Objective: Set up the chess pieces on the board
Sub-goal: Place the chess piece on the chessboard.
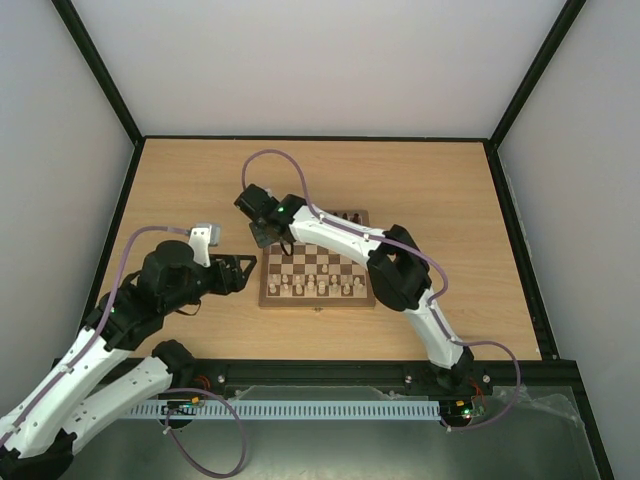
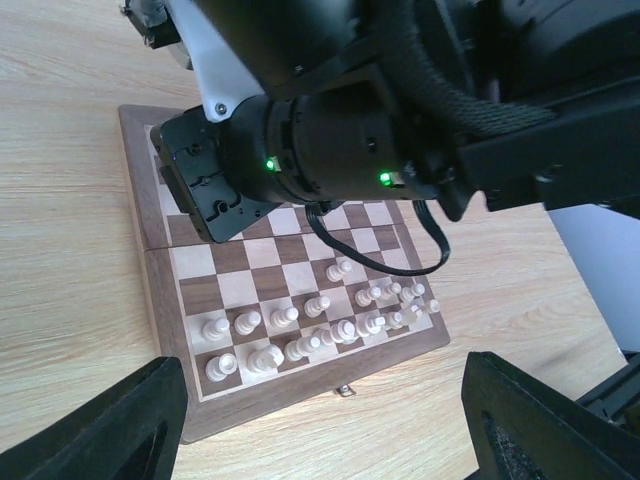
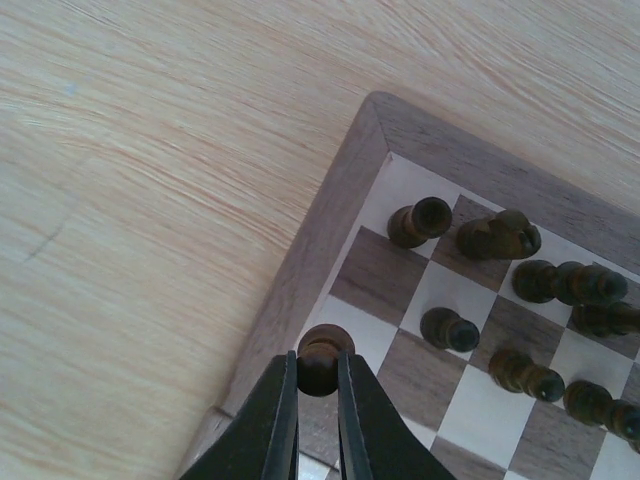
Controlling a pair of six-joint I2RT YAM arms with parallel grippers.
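The board [image 1: 318, 303] lies in the middle of the table. My right gripper [image 3: 318, 365] is shut on a dark brown pawn [image 3: 322, 350], which stands over a cream square in the board's outermost column, beside the border [image 3: 330, 210]. Other dark chess pieces [image 3: 448, 330] stand on the squares to the right of it, with a rook [image 3: 420, 220] in the corner. In the top view the right gripper [image 1: 264, 238] is over the board's far left corner. My left gripper [image 1: 252, 273] hangs open and holds nothing, just left of the board; its fingers [image 2: 110, 430] frame the board's near edge.
Cream chessmen [image 2: 300, 330] fill the two near rows of the board. The right arm's wrist [image 2: 320, 150] and its cable hang over the board's far half. A small metal latch [image 2: 347, 390] sticks out of the board's near edge. Black-framed walls enclose the table.
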